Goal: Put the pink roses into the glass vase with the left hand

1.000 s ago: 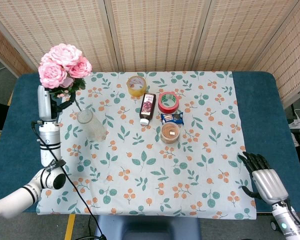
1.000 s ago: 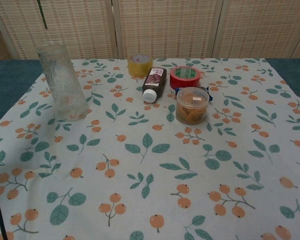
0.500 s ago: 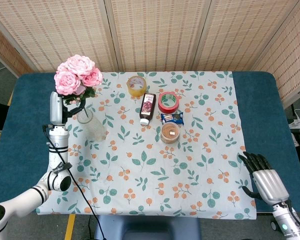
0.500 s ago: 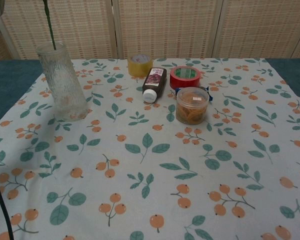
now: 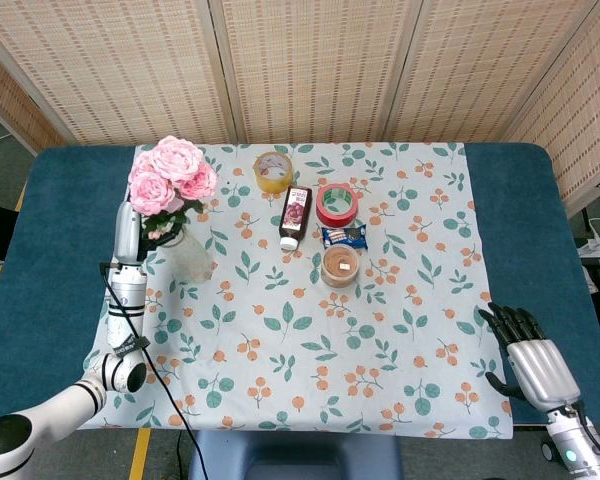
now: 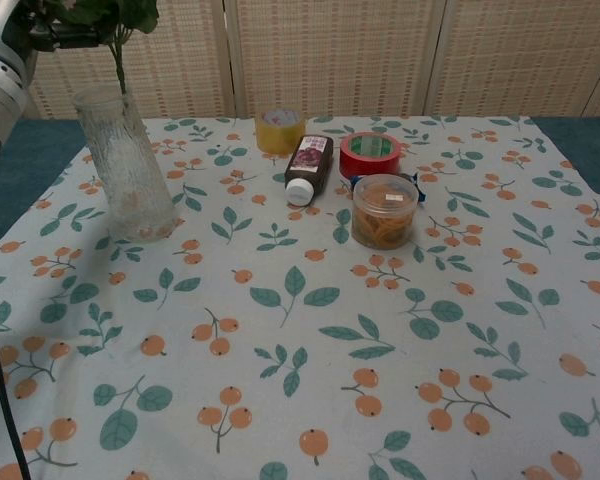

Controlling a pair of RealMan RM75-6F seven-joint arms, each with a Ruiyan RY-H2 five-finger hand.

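Moved down since a second ago: pink roses [image 5: 170, 175] lowered over the table's left side to sit directly over the glass vase [image 6: 130, 170], with the stem now dipping into its mouth in the chest view. Held by the left hand [image 5: 150, 222], mostly hidden under blooms and leaves, so exact finger spread cannot be told; gripping the stem below the leaves, by the look of it. Stem roughly upright, running down into the vase mouth, blooms above the rim and the hand. Vase standing upright at the far left of the flowered tablecloth [image 5: 380, 330], well apart from the tape rolls and bottle to its right. Probably calls for a straight lowering along the stem's axis, then a release. Right hand [image 5: 528, 358] resting at the near right edge, fingers apart, holding nothing, far from the vase.
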